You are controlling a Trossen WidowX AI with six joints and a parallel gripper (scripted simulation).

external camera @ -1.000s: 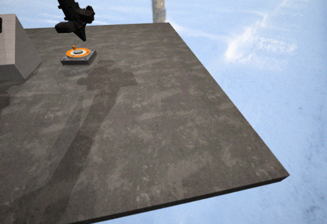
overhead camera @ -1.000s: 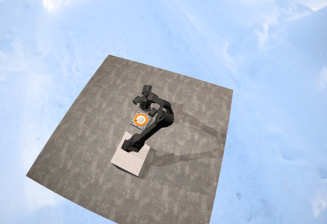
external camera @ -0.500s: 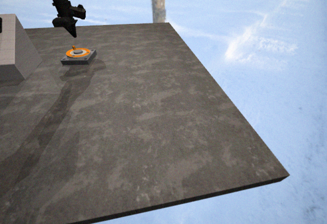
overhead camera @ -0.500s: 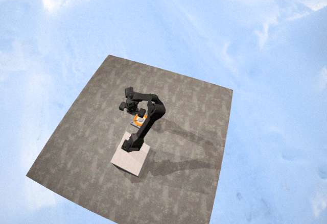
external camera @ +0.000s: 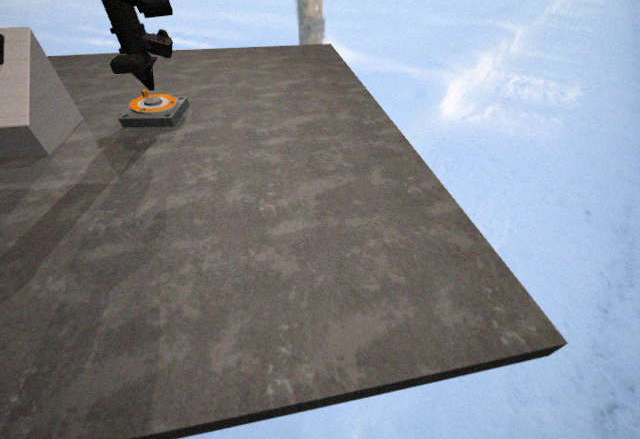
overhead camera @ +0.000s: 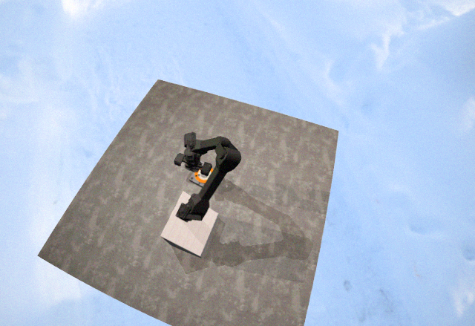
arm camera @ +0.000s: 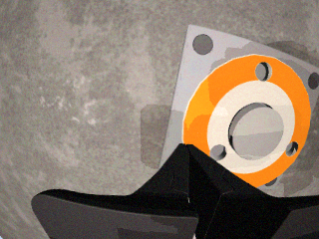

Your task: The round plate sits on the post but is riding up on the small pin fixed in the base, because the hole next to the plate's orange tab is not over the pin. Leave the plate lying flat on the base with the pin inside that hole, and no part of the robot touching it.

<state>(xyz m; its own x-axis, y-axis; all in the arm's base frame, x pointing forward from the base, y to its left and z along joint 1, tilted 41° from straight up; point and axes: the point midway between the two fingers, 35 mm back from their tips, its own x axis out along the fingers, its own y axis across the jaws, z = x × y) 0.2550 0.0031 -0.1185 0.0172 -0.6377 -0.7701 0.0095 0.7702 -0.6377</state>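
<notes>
The round orange plate [external camera: 164, 100] [arm camera: 199, 103] [overhead camera: 198, 177] with a white inner ring sits on the grey post [arm camera: 259, 129] in the middle of the square grey base [external camera: 155, 116] [arm camera: 193, 67] [overhead camera: 191, 179]. Its small orange tab [external camera: 144, 92] stands up at the plate's far left rim. Three small holes show in the plate in the wrist view; the pin is not visible. My gripper [external camera: 149, 83] [arm camera: 184, 149] [overhead camera: 194, 168] is shut and empty. Its tip hangs just above the tab, at the plate's rim; I cannot tell whether they touch.
The arm's pale pedestal block [overhead camera: 189, 234] [external camera: 20, 88] stands close beside the base. The dark stone table [overhead camera: 268, 154] [external camera: 310, 217] stretches wide on every side, with its edges far from the base. Snow lies beyond it.
</notes>
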